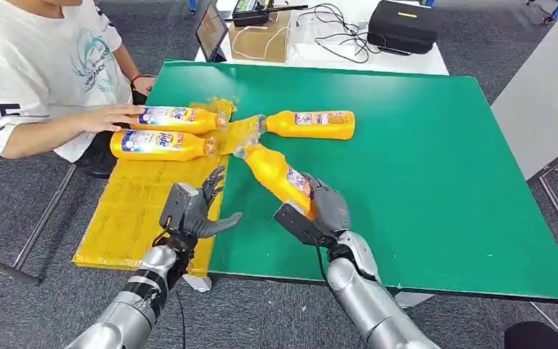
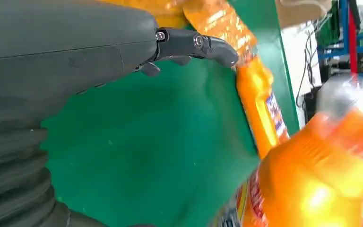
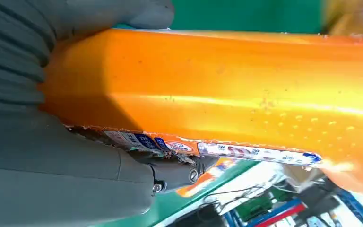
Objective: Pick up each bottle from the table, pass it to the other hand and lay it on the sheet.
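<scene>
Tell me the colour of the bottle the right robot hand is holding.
Orange, with a blue-and-white label; the bottle shows best in the right wrist view, gripped by the right robot hand.

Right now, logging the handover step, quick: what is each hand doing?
Left hand: open, fingers spread, holding nothing.
Right hand: grips the orange bottle by its base.

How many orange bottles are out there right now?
4. Two lie side by side on the yellow sheet: far bottle under a person's hand, near bottle. One lies on the green table. The right hand holds the fourth.
</scene>
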